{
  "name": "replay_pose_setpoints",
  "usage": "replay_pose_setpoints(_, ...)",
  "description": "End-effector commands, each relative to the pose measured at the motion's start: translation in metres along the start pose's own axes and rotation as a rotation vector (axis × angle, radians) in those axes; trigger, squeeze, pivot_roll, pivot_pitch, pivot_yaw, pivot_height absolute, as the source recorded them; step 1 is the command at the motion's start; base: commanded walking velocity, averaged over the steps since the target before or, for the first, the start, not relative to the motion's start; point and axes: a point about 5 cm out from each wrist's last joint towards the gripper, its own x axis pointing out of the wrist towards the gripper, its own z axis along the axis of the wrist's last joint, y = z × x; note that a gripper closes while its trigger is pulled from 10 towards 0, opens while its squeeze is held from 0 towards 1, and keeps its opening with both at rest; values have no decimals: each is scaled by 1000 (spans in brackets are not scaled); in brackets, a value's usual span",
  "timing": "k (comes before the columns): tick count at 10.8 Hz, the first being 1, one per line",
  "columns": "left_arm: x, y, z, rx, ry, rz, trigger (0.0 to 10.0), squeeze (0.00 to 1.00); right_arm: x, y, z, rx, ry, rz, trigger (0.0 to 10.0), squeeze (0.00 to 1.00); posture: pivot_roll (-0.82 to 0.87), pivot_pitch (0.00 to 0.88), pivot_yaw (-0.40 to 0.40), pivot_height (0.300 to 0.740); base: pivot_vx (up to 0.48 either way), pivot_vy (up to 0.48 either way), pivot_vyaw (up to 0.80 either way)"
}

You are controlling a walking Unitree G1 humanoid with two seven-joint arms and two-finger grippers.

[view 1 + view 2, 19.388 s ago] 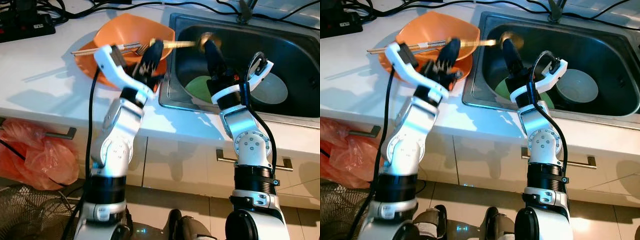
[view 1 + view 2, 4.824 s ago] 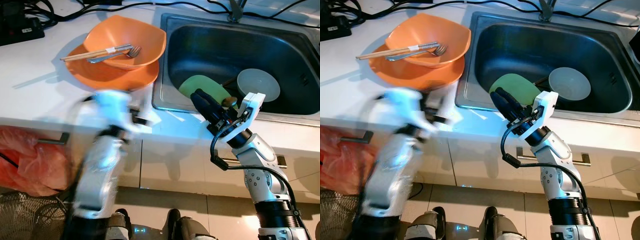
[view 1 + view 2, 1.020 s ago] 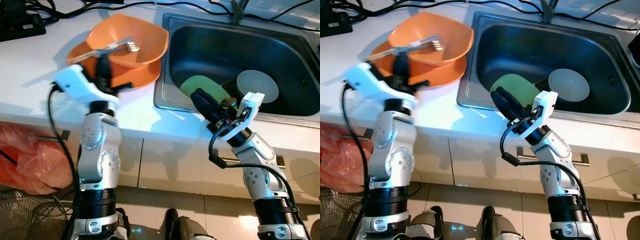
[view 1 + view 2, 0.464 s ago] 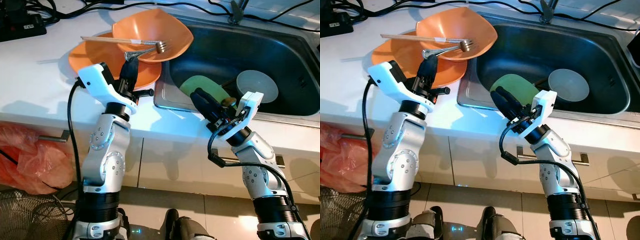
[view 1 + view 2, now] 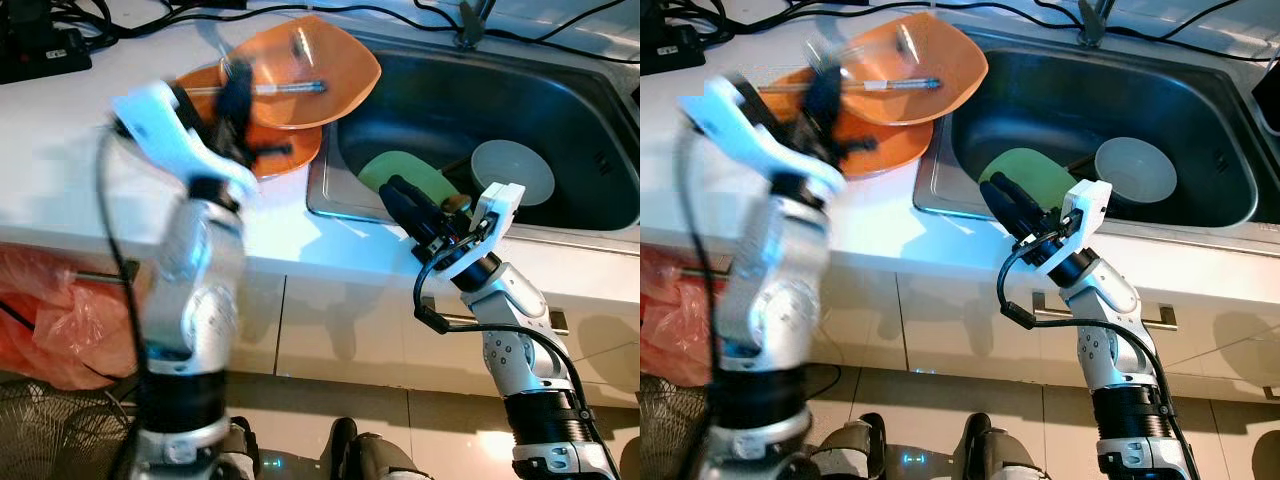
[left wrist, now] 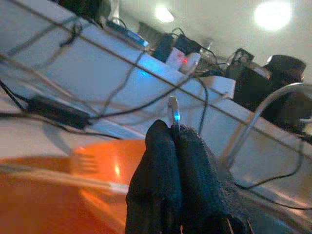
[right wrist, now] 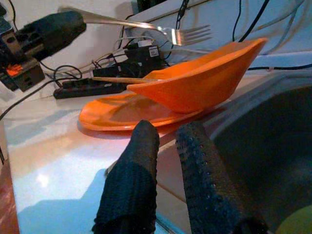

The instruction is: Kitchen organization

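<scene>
Over orange bowl (image 5: 305, 65) at sink's (image 5: 560, 215) left rim: left gripper (image 7: 68, 22) pinching metal fork (image 7: 187, 35); right gripper (image 5: 400, 195) fingers slightly spread, near green plate (image 5: 400, 172).

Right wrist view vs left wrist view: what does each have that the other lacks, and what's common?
Right wrist view alone: the open right pincer, the orange plate under the bowl, and the fork's tines in sharp view. Left wrist view alone: the curved faucet and the ceiling lights. Both: the left pincer shut on the fork, the orange bowl, the chopsticks.
</scene>
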Motion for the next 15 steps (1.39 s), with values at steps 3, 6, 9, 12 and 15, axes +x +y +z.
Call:
replay_pose_setpoints(3,7,-12,17,16,-51,-55,10000,0,-7,-3,-15,40,56,-28,10000,0,238,197,-104,740,0,0,0)
replay_pose_setpoints(6,6,-31,18,-96,-40,-176,10000,0,-6,-5,-16,44,55,-68,10000,0,233,190,-102,740,0,0,0)
replay_pose_setpoints(9,1,-51,5,-136,51,-321,10000,0,-3,-7,-18,44,53,-82,10000,0,241,190,-100,740,0,0,0)
replay_pose_setpoints(12,-2,-58,-13,-144,114,-354,10000,0,-2,-12,-19,45,52,-132,10000,0,237,193,-95,740,0,0,0)
replay_pose_setpoints(15,-13,-59,-42,-158,225,-362,10000,0,-4,-14,-20,43,53,-159,10000,0,235,200,-88,740,0,0,0)
